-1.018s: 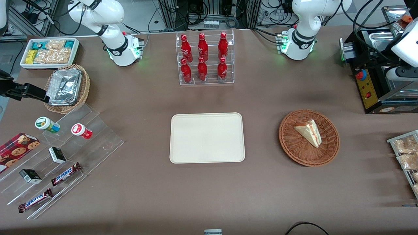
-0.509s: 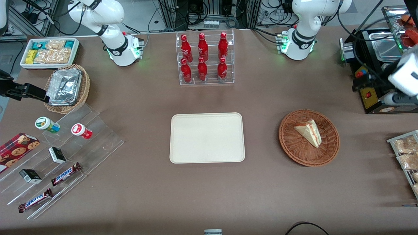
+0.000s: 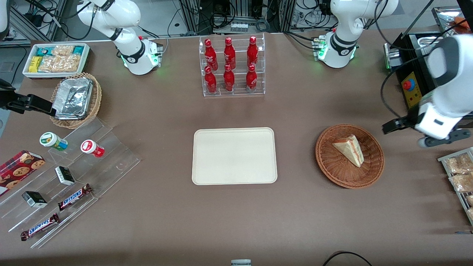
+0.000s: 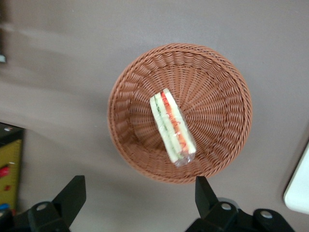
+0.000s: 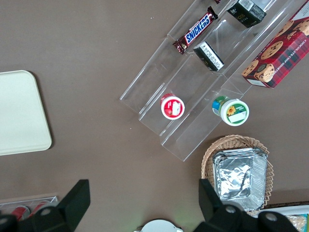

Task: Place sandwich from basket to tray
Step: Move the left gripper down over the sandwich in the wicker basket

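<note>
The sandwich (image 3: pixel 349 149), a pale wedge with a red-pink layer on its cut edge, lies in the round reddish-brown basket (image 3: pixel 332 168). The cream-white tray (image 3: pixel 234 155) lies flat beside the basket, toward the parked arm's end, and nothing is on it. My left gripper (image 3: pixel 436 140) hangs above the table beside the basket, toward the working arm's end. In the left wrist view the gripper (image 4: pixel 138 193) is open and empty, its fingers spread wide over bare table just short of the basket's rim (image 4: pixel 217 96). That view also shows the sandwich (image 4: pixel 172 128) and a corner of the tray (image 4: pixel 299 188).
A black machine (image 3: pixel 417 92) and a wire rack of snack packets (image 3: pixel 458 173) flank my gripper. A clear rack of red bottles (image 3: pixel 231 66) stands farther back. Acrylic steps with snacks (image 3: pixel 70 173), a tan basket of foil trays (image 3: pixel 75 98) and a white bin (image 3: pixel 55 59) lie toward the parked arm's end.
My left arm has swung from over the black machine down toward the front camera and closer to the basket. The sandwich, basket and tray have not moved.
</note>
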Tool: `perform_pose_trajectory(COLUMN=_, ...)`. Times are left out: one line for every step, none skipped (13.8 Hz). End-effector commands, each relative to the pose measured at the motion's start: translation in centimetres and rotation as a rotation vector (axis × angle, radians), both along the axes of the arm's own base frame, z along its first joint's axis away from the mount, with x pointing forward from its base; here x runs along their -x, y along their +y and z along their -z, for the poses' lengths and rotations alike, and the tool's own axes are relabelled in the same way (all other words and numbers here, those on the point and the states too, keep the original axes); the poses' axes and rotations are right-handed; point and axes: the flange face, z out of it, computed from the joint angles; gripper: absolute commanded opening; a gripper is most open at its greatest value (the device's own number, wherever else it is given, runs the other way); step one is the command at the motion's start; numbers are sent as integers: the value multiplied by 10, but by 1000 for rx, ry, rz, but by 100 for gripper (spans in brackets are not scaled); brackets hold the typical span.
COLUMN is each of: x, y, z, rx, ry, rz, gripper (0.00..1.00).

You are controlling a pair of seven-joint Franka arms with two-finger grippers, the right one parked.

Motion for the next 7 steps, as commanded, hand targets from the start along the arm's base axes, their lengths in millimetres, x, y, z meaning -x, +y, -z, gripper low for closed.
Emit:
perform_pose_trajectory(x=13, y=-11, z=35, rx=-6, ry=-58, rz=-135, gripper=100)
perform_pose_trajectory(x=14, y=-19, z=52, rx=-4, ry=-75, rz=-176, gripper=100)
perform_pose_trajectory(x=15, y=-32, z=68, rx=-6, ry=-84, rz=-200, gripper=100)
perform_pose_trajectory(x=13, y=-44, z=78, rx=-9, ry=-92, rz=-233, gripper=100)
perform_pose_trajectory(x=12, y=-53, z=88, rx=-12, ry=-91, rz=-255, gripper=100)
perform_pose_trajectory(x=10, y=-58, z=97, rx=-16, ry=-89, rz=-267, gripper=100)
perform_pose_trajectory(x=8, y=-59, z=106, rx=-13, ry=-94, rz=-288, gripper=100)
